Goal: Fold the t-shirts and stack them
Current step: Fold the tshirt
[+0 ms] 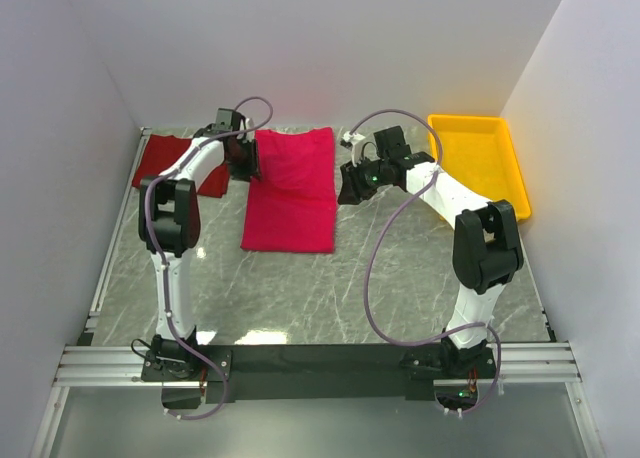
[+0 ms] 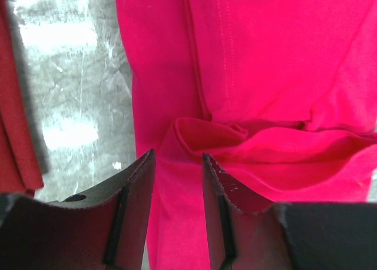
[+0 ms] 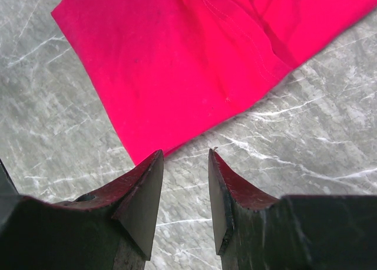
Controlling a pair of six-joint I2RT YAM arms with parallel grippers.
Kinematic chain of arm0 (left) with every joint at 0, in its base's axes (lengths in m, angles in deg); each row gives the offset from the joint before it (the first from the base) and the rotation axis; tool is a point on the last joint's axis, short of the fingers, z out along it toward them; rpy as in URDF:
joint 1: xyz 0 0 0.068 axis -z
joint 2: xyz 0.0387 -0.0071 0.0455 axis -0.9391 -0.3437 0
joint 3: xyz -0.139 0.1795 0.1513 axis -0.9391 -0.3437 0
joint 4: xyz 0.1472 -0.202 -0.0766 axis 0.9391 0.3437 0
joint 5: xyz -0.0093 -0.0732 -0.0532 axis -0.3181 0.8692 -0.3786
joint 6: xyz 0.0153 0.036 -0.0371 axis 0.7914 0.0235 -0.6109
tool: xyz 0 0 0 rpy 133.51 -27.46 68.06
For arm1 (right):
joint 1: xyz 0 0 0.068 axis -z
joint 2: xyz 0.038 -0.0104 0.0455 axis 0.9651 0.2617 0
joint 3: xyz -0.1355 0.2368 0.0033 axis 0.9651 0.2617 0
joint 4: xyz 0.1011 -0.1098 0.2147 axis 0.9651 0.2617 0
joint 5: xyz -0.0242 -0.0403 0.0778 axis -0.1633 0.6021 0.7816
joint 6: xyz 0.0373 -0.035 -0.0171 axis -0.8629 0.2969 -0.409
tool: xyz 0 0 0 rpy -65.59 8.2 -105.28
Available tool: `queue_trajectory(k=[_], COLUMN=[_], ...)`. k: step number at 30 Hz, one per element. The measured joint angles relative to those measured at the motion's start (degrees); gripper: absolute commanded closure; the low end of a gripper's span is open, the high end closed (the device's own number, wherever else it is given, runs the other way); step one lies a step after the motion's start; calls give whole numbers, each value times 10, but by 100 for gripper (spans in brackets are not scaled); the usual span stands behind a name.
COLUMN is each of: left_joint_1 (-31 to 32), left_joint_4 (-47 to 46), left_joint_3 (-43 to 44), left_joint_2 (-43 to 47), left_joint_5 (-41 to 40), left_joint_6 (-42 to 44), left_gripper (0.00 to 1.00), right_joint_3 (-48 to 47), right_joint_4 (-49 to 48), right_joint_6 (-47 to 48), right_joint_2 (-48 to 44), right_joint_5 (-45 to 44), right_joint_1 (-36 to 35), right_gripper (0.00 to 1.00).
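My left claw (image 2: 177, 181) hangs part-spread, pinching nothing, over the left edge of the crimson-pink cloth t-shirt (image 1: 292, 193), a long folded strip at far centre. My right claw (image 3: 184, 181) is the same, just off its corner. The brick-red cloth t-shirt (image 1: 165, 163) lies far left, unstacked, so I judge half the work remains.

A lab test cell; white panels (image 1: 330, 38) wall a marble-patterned table (image 1: 300, 288).

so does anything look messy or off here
The pink shirt isn't lying flat: a flap by its left edge is bunched and wrinkled, right in front of the left gripper. Nothing looks spilled or damaged.
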Motion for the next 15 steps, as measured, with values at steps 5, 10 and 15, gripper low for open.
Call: queue_trajectory(k=[5,10,15], left_joint_1=[0,1,1], left_joint_4=[4,11,10], left_joint_3=[8,23,35], left_joint_2=[-30,-50,-53], left_joint_5=[0,0,0], left_joint_6=[2,1,-5], left_gripper=[58,62,75], right_joint_3=[0,0,0], right_joint_4=[1,1,1], right_joint_6=[0,0,0], right_joint_2=[0,0,0], right_joint_5=[0,0,0], right_joint_1=[1,3,3], right_gripper=[56,56,56])
